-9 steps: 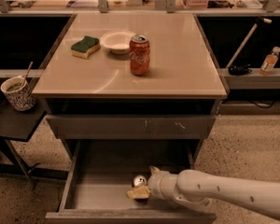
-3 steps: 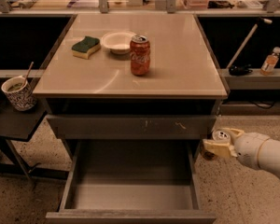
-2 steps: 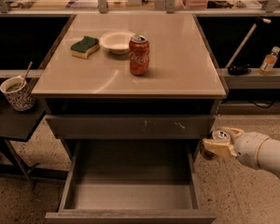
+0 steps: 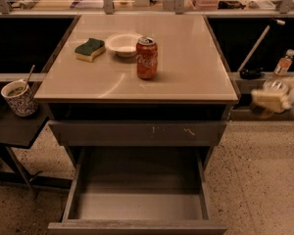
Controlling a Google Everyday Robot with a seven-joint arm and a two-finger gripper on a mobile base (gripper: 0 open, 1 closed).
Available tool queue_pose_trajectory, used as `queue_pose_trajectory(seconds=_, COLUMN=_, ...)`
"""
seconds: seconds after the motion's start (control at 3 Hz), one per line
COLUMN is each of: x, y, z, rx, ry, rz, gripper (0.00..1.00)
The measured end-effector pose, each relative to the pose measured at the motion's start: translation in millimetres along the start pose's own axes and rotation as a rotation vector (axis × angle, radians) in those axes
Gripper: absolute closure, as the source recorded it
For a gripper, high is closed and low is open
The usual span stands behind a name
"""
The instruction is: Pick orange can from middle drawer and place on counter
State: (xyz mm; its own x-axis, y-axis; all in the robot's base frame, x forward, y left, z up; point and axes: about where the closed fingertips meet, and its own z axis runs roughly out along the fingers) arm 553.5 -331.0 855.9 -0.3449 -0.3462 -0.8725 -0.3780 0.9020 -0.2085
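**Status.** The middle drawer [image 4: 137,207] is pulled fully open, and its grey floor carries nothing. The claw [image 4: 270,100] is at the right edge of the view, outside the cabinet, just beside the right front corner of the bench [image 4: 196,67] and slightly above its surface level. It is clamped on the orange can [image 4: 276,86]. The can's silver top shows above the pale fingers [image 4: 267,98], and its dark body shows below them. The can is in the air, clear of both drawer and bench.

**Done.** Judged from this layout, extraction from the drawer is complete.

**Remaining.**
1. Raise the can well above bench level.
2. Carry it left over the free right-hand area of the bench.
3. Set it down upright and release.

Keep it well apart from the red can [image 4: 147,58] to avoid a knock.

**Inventory.**
- Orange can: one, in the claw.
- Red can: one, upright near the bench centre.
- Sponge [image 4: 89,49]: one, green over yellow, rear left.
- Bowl [image 4: 123,44]: one, white, between sponge and red can.
- Mug [image 4: 19,98]: one, with a utensil, on the dark side stand at left.
- Bottle [image 4: 284,62]: one, in the right background.
- Drawers: two visible, the scuffed upper front [image 4: 137,132] closed and the middle one open.
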Motion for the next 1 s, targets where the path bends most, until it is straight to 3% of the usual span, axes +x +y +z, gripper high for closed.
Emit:
queue_pose_trajectory(seconds=0.33, x=-108.7, y=-32.0, z=-50.5, rx=0.148, ry=-0.029, rz=-0.139, gripper=1.00)
queue_pose_trajectory(seconds=0.67, x=-210.0, y=-34.2, z=-93.4, rx=0.224, ry=-0.088, rz=-0.228, gripper=1.00)
queue_pose_trajectory(seconds=1.0, x=-284.4, y=-14.4, z=-80.1, rx=0.187, ry=-0.141, rz=-0.282, gripper=1.00)
